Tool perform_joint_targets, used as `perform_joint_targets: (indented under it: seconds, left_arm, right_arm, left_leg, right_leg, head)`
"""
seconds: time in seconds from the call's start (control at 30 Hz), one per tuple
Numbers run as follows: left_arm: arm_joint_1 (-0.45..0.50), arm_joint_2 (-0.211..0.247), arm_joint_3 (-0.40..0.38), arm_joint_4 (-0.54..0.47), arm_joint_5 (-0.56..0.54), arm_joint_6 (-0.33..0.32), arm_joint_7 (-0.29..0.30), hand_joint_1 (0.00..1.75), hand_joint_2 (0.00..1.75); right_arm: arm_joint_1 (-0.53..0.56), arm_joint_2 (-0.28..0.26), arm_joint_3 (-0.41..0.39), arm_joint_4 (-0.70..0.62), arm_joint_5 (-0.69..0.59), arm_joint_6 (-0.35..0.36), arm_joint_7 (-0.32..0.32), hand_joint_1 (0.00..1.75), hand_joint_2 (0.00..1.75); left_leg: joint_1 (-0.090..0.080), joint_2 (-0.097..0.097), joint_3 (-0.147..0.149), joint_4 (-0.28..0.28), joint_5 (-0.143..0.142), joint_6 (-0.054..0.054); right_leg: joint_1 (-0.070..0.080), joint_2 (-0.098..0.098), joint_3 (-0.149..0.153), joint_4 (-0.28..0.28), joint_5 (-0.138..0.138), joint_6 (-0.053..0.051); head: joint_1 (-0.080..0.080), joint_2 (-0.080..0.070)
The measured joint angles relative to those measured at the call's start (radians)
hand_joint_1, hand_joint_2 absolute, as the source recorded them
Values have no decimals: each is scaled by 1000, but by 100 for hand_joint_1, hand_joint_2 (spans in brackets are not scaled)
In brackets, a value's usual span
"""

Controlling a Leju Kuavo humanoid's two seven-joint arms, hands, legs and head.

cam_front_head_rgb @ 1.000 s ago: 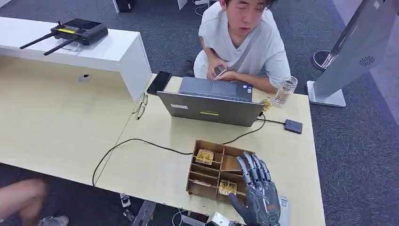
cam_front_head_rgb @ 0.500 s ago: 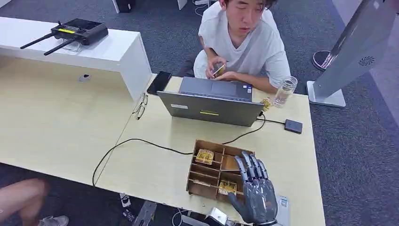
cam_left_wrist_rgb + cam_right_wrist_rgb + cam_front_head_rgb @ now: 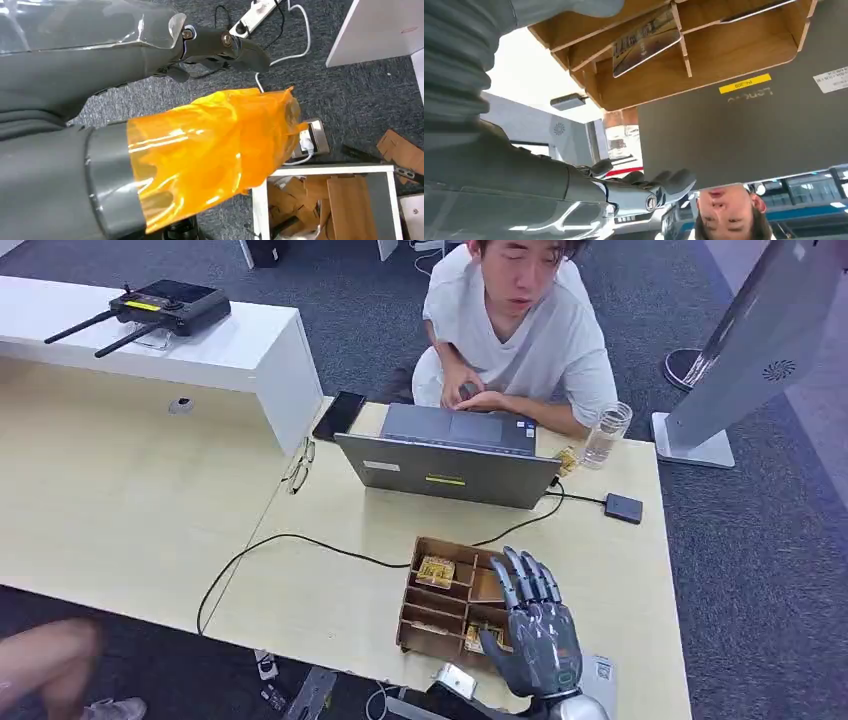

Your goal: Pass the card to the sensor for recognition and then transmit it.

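My right hand [image 3: 535,628] hovers over the near right part of the wooden divider box [image 3: 424,640], fingers spread and holding nothing. A yellowish card [image 3: 436,571] lies in a far left compartment. Another card [image 3: 477,638] peeks out beside my thumb, partly hidden by the hand. In the right wrist view a card [image 3: 644,40] leans in a compartment of the box [image 3: 724,65], apart from my fingers [image 3: 664,186]. The small black sensor [image 3: 624,508] sits on the table to the far right, wired to the laptop [image 3: 450,468]. My left hand [image 3: 165,55] hangs above the floor, holding nothing.
A person sits behind the laptop with both hands near its keyboard. A glass [image 3: 605,433], a phone [image 3: 338,415] and spectacles [image 3: 297,468] lie on the table. A remote controller [image 3: 165,308] rests on the white counter. A white kiosk stand [image 3: 745,350] rises at right.
My right hand has slid forward and a little left over the box, covering more of the near card. The person's hands have shifted slightly.
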Motion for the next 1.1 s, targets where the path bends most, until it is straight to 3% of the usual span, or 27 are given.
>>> perform_joint_targets:
  seconds: [1.1]
  left_arm:
    - [-1, -1, -2, 0, 8, -3, 4, 0, 0]
  right_arm:
    - [-20, 0, 1, -2, -21, 55, 13, 19, 175]
  left_leg:
    - [0, 0, 0, 0, 1, 0]
  right_leg:
    - [0, 0, 0, 0, 0, 0]
  head:
    - [0, 0]
